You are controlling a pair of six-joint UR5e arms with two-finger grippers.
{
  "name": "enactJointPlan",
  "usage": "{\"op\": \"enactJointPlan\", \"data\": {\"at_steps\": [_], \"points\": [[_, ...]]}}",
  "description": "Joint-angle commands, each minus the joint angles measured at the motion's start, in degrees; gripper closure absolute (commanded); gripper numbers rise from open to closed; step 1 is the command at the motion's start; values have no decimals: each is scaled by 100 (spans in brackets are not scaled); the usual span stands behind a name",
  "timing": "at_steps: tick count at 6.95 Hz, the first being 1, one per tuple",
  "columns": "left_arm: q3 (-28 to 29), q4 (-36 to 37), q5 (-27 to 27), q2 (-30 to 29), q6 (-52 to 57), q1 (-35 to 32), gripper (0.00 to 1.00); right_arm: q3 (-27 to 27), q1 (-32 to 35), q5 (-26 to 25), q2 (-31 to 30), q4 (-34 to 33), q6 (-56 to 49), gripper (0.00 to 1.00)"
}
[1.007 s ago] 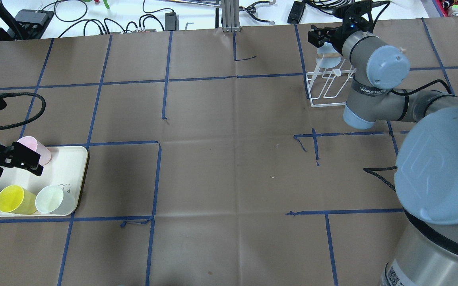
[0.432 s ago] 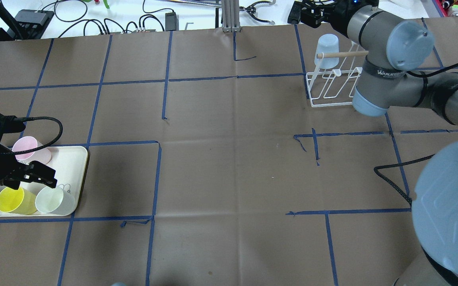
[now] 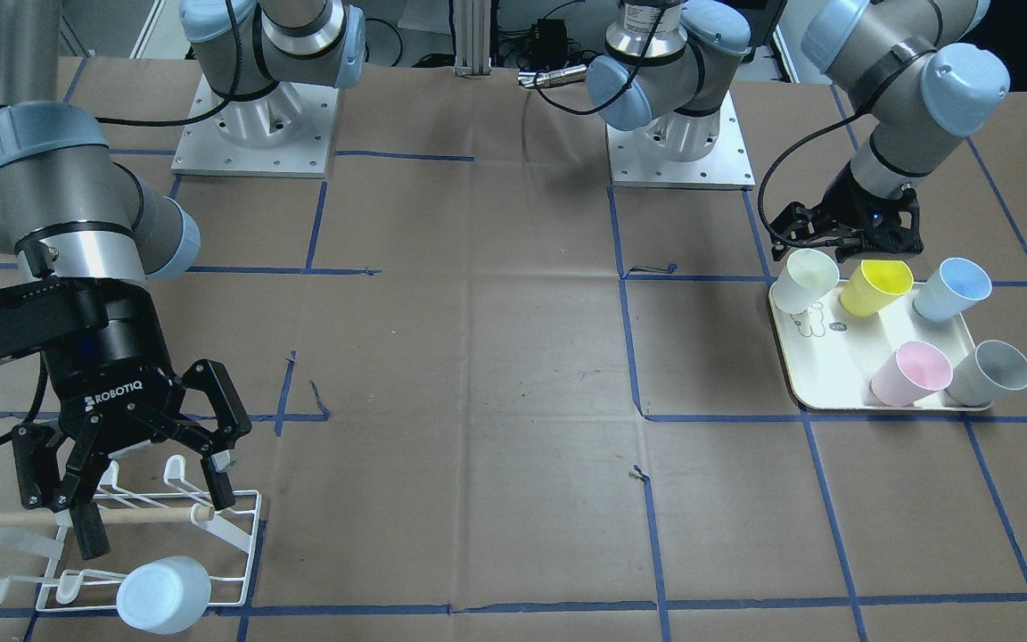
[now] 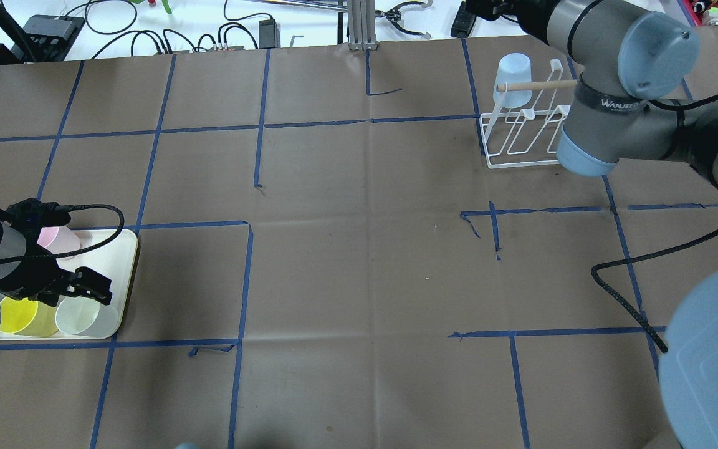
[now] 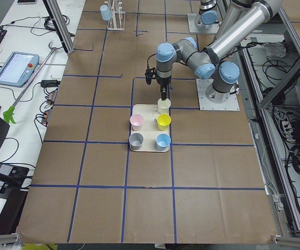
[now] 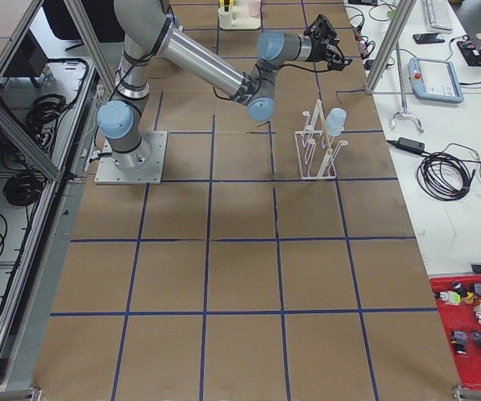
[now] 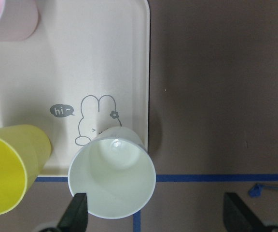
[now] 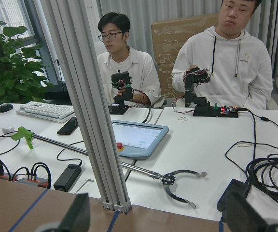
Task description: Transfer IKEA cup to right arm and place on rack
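Note:
Several IKEA cups stand on a cream tray (image 4: 119,249). My left gripper (image 7: 158,217) hangs open right above the whitish cup (image 7: 112,179), its fingertips either side of the rim without touching; from across the table this gripper (image 3: 845,245) sits just behind that cup (image 3: 806,278). A pale blue cup (image 3: 163,594) hangs upside down on a prong of the white wire rack (image 3: 242,535). The right arm's gripper (image 3: 155,522) hovers open and empty high up, past the rack toward the table's edge. In the overhead view the blue cup (image 4: 512,72) is on the rack (image 4: 524,134).
On the tray also stand a yellow cup (image 3: 875,287), a pink cup (image 3: 910,373), a light blue cup (image 3: 946,290) and a grey cup (image 3: 986,373). Two people sit at a desk beyond the table's far edge, with cables and a tablet (image 8: 136,137) there.
The right gripper has let go of the pale blue cup and risen away from the rack. The left gripper has moved from the pink cup to above the whitish cup.

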Motion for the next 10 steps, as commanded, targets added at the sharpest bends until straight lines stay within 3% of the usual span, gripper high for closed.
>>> {"op": "enactJointPlan", "data": {"at_steps": [1,2,3,4,6,8,10], "points": [[-28,231,114,-438,14,0,2,1,39,5,-22,5,484,0],[-28,319,132,-510,14,0,2,19,74,-4,-30,14,705,0],[-28,320,141,-511,14,0,4,36,161,-38,-100,40,1725,0],[-28,311,167,-511,22,0,20,63,249,-143,-162,49,2440,0],[-28,224,273,-519,14,0,69,342,478,-311,-337,84,4554,0],[-20,118,264,-511,5,0,100,974,505,-258,-635,-3,6230,0],[50,118,256,-432,-13,0,100,1520,540,-303,-1074,-21,6288,0]]}}
